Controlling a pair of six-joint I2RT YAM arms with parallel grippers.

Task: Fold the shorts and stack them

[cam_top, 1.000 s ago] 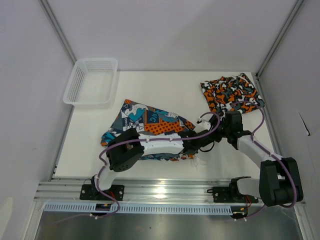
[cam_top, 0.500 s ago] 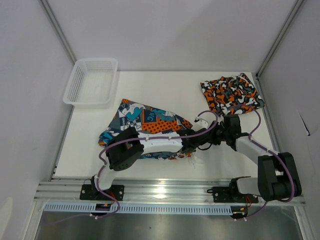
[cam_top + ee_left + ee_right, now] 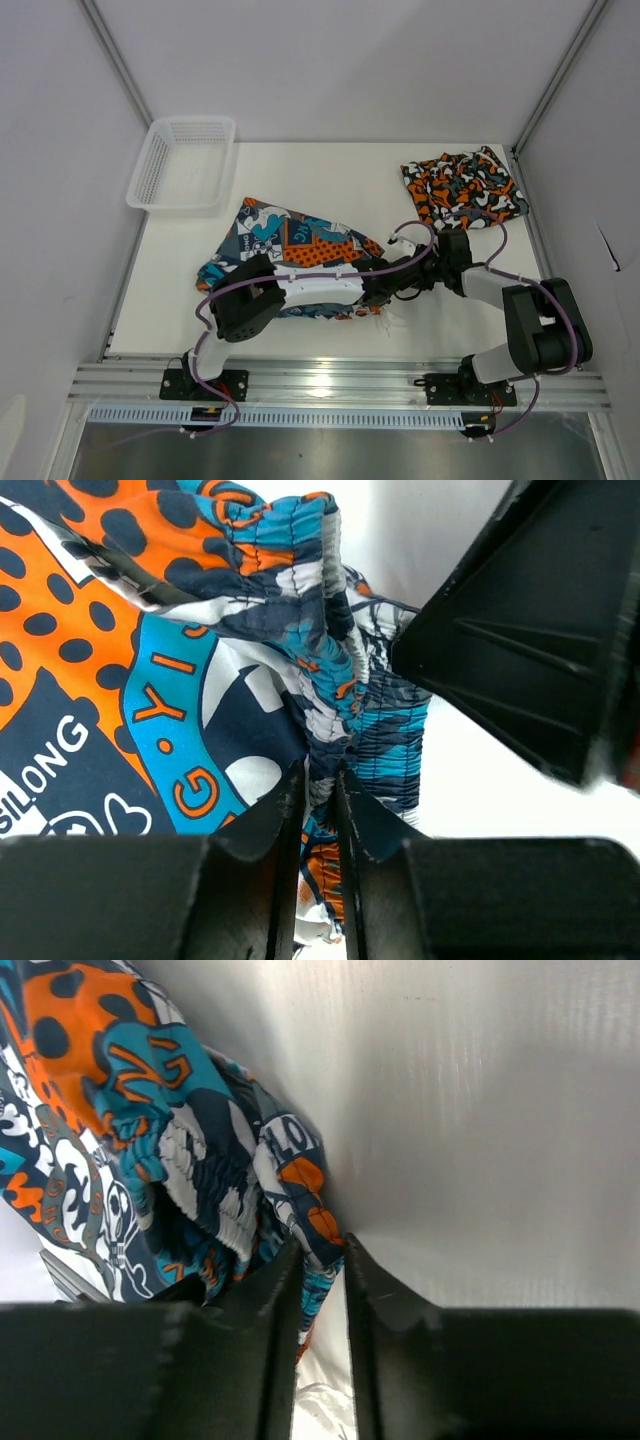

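The blue-teal, orange and white cartoon shorts [image 3: 290,240] lie spread at the table's middle, partly under my left arm. My left gripper [image 3: 385,290] is shut on their gathered waistband [image 3: 330,730] at the right end. My right gripper [image 3: 415,280] is shut on the same waistband edge [image 3: 310,1215] just beside it. In the left wrist view the black right gripper body [image 3: 530,650] is close at the right. The camouflage shorts [image 3: 462,186] lie folded at the back right corner.
A white mesh basket [image 3: 185,162] stands at the back left. Grey walls close in the left, right and back sides. A metal rail [image 3: 330,385] runs along the near edge.
The right gripper has moved left toward the left gripper at the waistband. The cartoon shorts have shifted slightly left and back.
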